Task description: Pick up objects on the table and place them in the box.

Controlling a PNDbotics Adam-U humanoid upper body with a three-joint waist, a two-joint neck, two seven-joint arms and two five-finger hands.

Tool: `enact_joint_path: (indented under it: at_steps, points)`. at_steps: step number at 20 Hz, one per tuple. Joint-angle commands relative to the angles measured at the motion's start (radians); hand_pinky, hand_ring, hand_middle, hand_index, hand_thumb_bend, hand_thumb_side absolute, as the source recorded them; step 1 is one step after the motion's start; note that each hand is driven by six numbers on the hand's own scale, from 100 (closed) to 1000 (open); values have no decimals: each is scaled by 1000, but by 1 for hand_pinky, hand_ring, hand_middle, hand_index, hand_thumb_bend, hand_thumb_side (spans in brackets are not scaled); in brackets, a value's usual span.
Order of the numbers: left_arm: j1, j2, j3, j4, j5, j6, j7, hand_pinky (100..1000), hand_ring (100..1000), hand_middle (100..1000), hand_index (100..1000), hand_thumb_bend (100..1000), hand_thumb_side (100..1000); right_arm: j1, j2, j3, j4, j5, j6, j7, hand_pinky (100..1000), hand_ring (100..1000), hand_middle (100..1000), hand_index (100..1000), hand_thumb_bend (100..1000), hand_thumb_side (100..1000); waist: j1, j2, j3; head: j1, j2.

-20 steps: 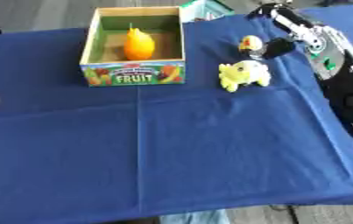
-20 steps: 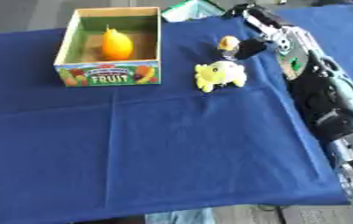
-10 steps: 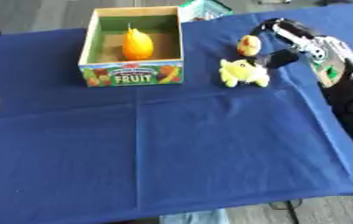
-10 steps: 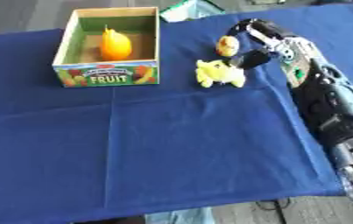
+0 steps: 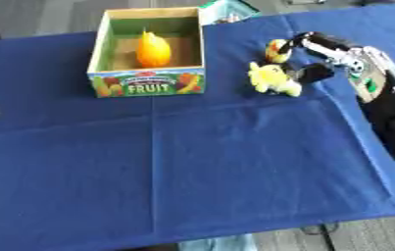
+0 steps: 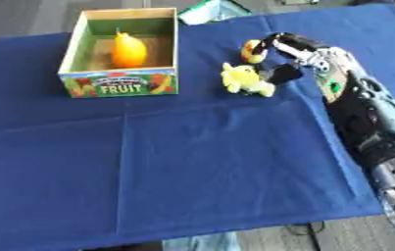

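Place: looks like a lab or demo room
Evidence: blue cloth (image 5: 192, 171) draped over a table, grey floor at the frame's upper left and bottom edge

Fruit (image 5: 153, 49) in box (image 5: 145, 84), two toys (image 5: 272, 80) right of box, right hand (image 6: 299, 54) beside them

A blue cloth (image 5: 200, 166) covers the surface, with creases running across it and down its middle. At about 12 o'clock, just beyond the far edge of the cloth, lies a teal and white packet (image 5: 226, 9), partly cut off by the frame. Grey floor (image 5: 55, 14) shows past the cloth.
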Motion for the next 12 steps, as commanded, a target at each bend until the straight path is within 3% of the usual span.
enact_joint_path:
  at_steps: [1,12]
  points:
    - [-5,22,10,-17,-3,-1,3,744,623,543,746,100,515,-9,-30,-6,-23,-4,-5,8,900,880,750,815,525,306,-1,-15,-2,3,5]
    - [-4,23,12,-17,-3,-1,3,745,623,544,747,100,517,-11,-51,-4,-106,-93,-16,15,902,879,748,823,527,321,-3,-18,-5,7,5]
